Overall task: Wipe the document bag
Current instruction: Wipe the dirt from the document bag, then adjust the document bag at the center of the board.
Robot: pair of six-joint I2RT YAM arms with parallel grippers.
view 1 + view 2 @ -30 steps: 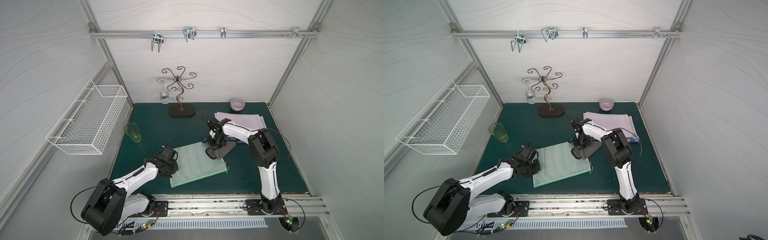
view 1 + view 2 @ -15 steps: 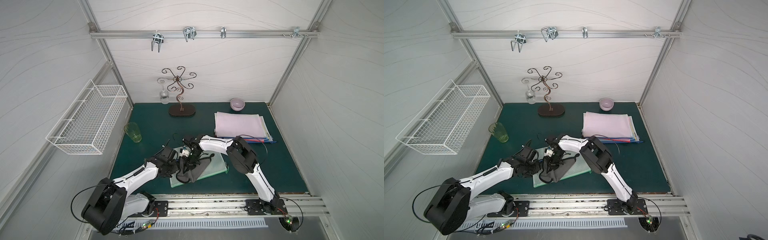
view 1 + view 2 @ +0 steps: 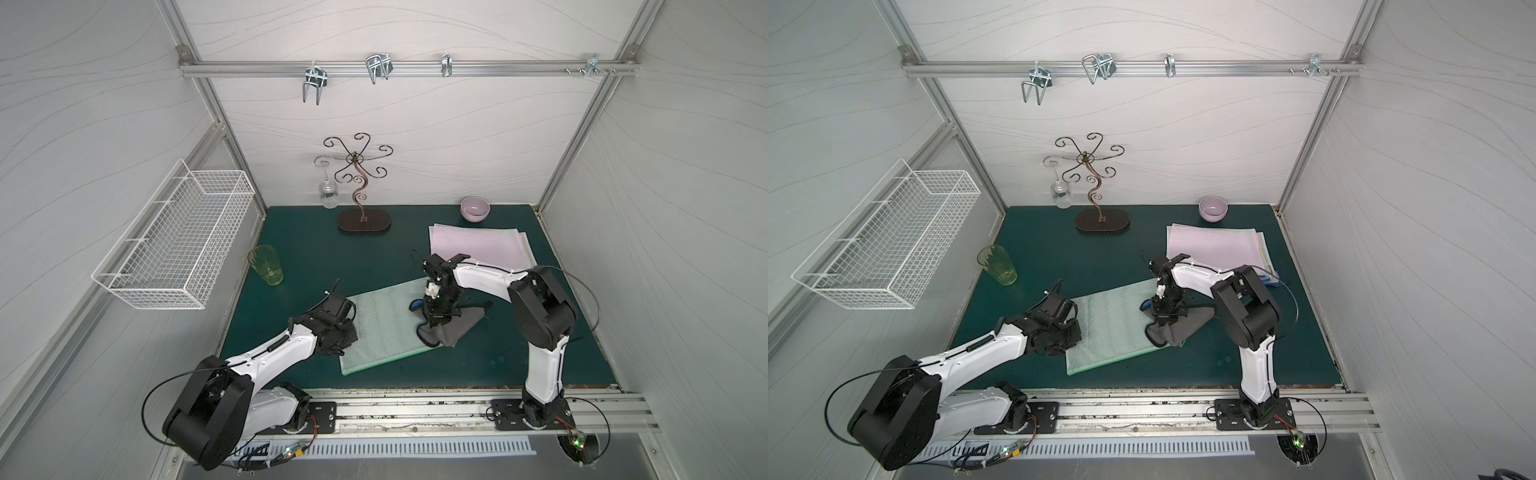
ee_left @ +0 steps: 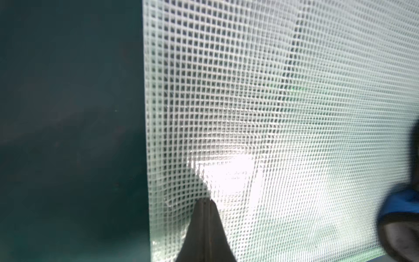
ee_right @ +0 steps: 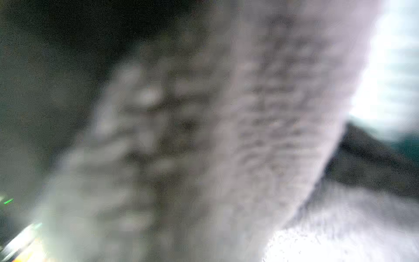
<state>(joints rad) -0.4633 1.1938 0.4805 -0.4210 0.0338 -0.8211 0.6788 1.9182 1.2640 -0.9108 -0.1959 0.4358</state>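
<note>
The document bag [image 3: 382,328] lay flat near the green glass [image 3: 266,270]. Left jaws, closed and empty, touched its edge nearer the glass; right jaws held a grey cloth [image 3: 453,330] on its farther edge.

— Where's the document bag [image 3: 384,326]?
— Flat and askew on the surface [image 3: 478,361]. It's a pale green, translucent grid pouch, with the left claw [image 4: 206,201] resting pinched shut just inside one edge.
— And the cloth [image 3: 455,330]?
— Grey, bunched, clamped under the right claw [image 3: 438,322], draped over the bag's opposite edge.
</note>
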